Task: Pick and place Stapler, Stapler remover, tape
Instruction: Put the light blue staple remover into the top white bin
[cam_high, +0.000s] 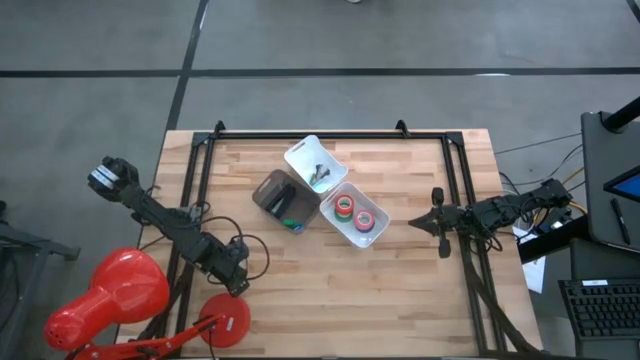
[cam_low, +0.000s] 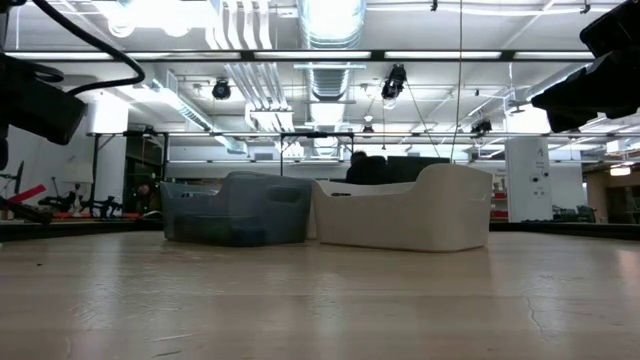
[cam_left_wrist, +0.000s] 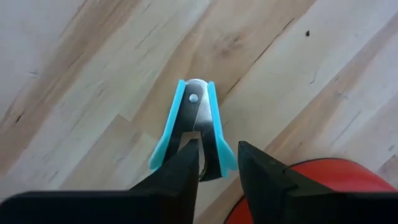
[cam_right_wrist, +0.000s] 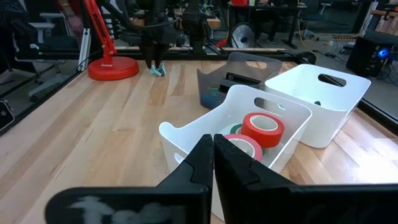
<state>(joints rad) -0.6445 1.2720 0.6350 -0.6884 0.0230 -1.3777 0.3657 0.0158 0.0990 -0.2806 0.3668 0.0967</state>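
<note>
Worktop (cam_high: 400, 290): pale wood slab, three bins clustered near centre. Grey bin (cam_high: 283, 197) at about 9 o'clock of the group, with something dark and something green in it; too small to name. White bin (cam_high: 314, 165) at 12 o'clock holds dark small items, also too small to name. Second white bin (cam_high: 356, 216) at 4 o'clock holds the tape (cam_right_wrist: 262, 129), red and green rolls visible inside. Red lamp base (cam_high: 224, 318) sits at the worktop's 7 o'clock edge.

Left tool (cam_high: 236, 283) is low at 7 o'clock on the worktop, just beside the lamp base. Right tool (cam_high: 440, 223) waits at 3 o'clock, fingers pressed together, holding nothing.

Stapler remover (cam_left_wrist: 194, 127): small, cyan wings on a metal claw, lying flat on the wood. In the left wrist view the left tool's fingers (cam_left_wrist: 186, 167) straddle its wide rear end, one finger overlapping the left wing, the other just beside the right wing. Jaws part-way closed; can't tell if they already pinch it, it looks not yet lifted.

Step in hand, my read: grasp the remover. To do it well, squeeze across both cyan wings evenly, keep the tips down at wood level so it doesn't squirt forward, then lift straight up clear of the lamp base before swinging toward the bins at 1 o'clock.
</note>
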